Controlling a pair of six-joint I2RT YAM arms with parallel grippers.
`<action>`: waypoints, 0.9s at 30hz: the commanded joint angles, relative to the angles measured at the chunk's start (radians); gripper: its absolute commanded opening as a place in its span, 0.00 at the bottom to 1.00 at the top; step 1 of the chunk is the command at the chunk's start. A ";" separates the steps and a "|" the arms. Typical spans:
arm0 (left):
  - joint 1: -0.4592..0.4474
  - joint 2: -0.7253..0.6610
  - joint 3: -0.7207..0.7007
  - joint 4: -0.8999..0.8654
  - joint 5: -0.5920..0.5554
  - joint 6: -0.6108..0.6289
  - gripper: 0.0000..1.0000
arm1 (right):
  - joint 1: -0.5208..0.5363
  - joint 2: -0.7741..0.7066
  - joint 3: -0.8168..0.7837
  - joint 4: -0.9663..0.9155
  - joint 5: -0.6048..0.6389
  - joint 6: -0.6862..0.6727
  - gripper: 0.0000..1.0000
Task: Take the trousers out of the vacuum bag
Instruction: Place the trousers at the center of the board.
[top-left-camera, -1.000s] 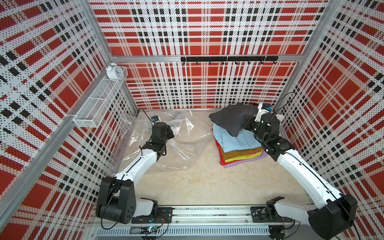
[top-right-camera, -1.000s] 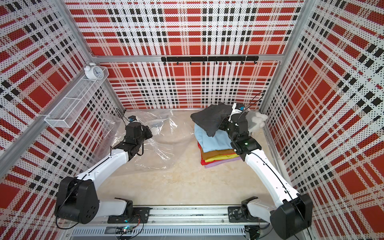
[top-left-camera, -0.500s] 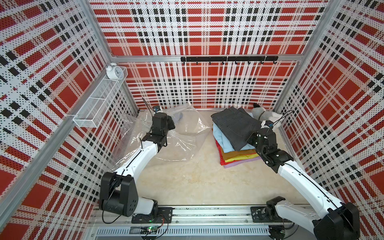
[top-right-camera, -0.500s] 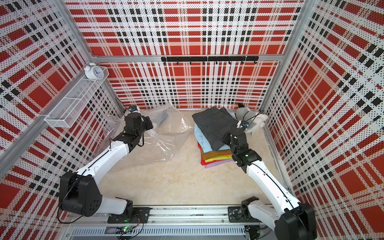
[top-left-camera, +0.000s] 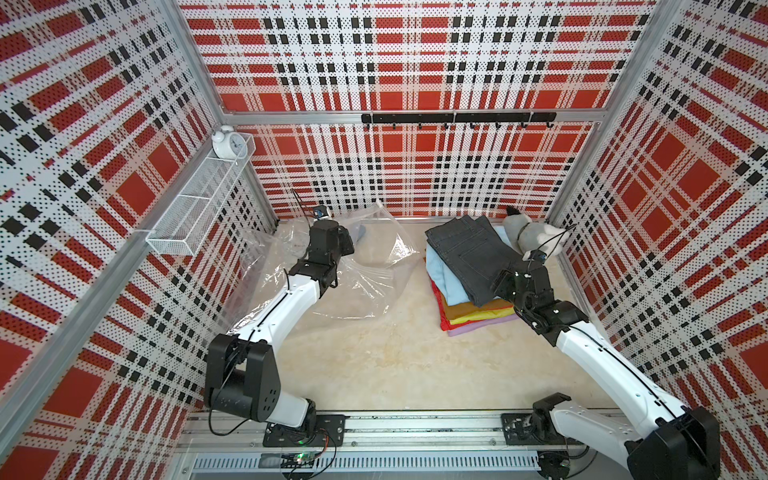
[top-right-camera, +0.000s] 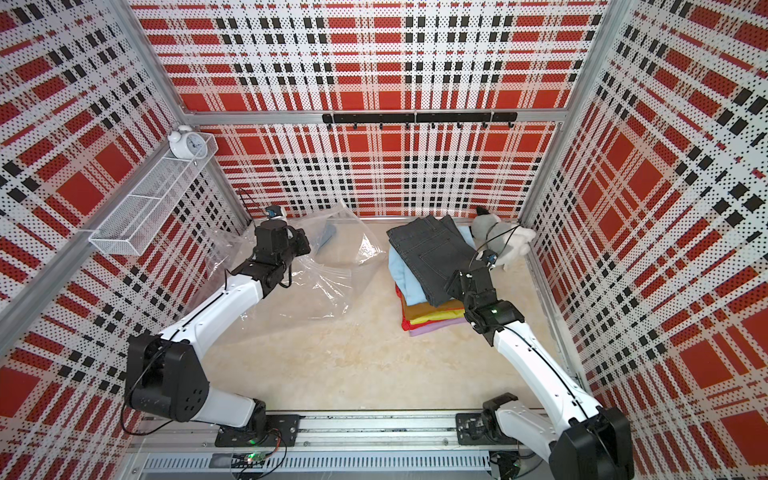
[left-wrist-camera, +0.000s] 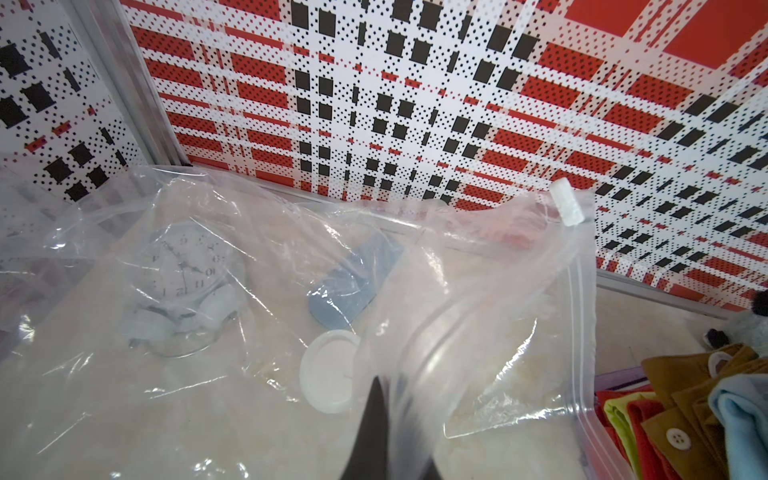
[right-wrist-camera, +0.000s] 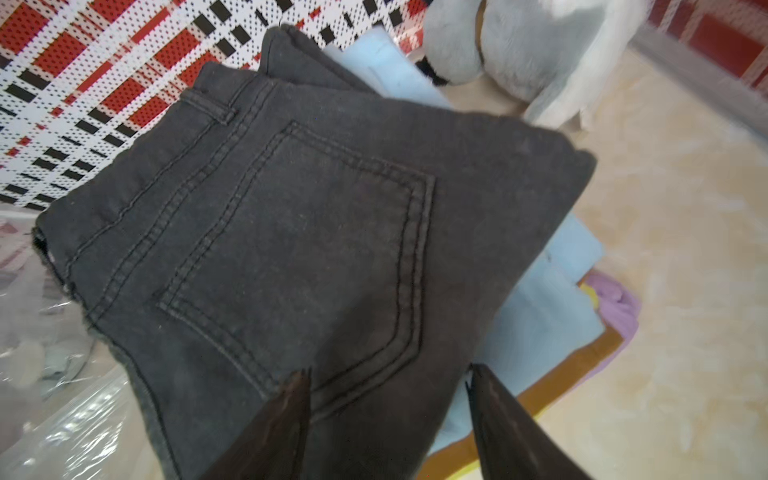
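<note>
**Denim lying on the pile, right fingers spread above it**

Red, black and white plaid walls are enclosing a pale marbled tabletop (top-left-camera: 374, 365). The trousers (top-left-camera: 469, 274) are lying on it as one folded stack, outside the vacuum bag (top-left-camera: 374, 270) and near its edge. Lilac is at the bottom, then red, yellow-green, mustard and light blue. The dark grey denim (right-wrist-camera: 311, 216) is sitting askew on top and overhanging.

The right fingers (right-wrist-camera: 274, 436) are standing spread apart over the denim's near edge, gripping nothing. The left fingers (left-wrist-camera: 374, 432) are pinching the bag's clear film beside its white valve cap (left-wrist-camera: 330, 370). A small blue-grey patch is showing through the film; what it is cannot be told. A grey-white plush toy (top-left-camera: 530, 235) is lying just behind the stack.

The task is looking all but done. For a clean release, the right arm should be rising straight up off the denim, so that no finger is dragging the fold off the pile.
</note>
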 joint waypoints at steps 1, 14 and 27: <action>-0.005 -0.001 -0.005 0.023 0.004 0.019 0.00 | -0.005 -0.037 -0.001 -0.046 -0.146 -0.022 0.70; -0.004 -0.010 -0.016 0.023 -0.006 0.020 0.00 | 0.005 -0.009 -0.065 0.031 -0.418 0.003 0.68; -0.003 -0.011 -0.019 0.023 -0.007 0.024 0.00 | 0.024 0.007 -0.008 0.089 -0.507 0.025 0.00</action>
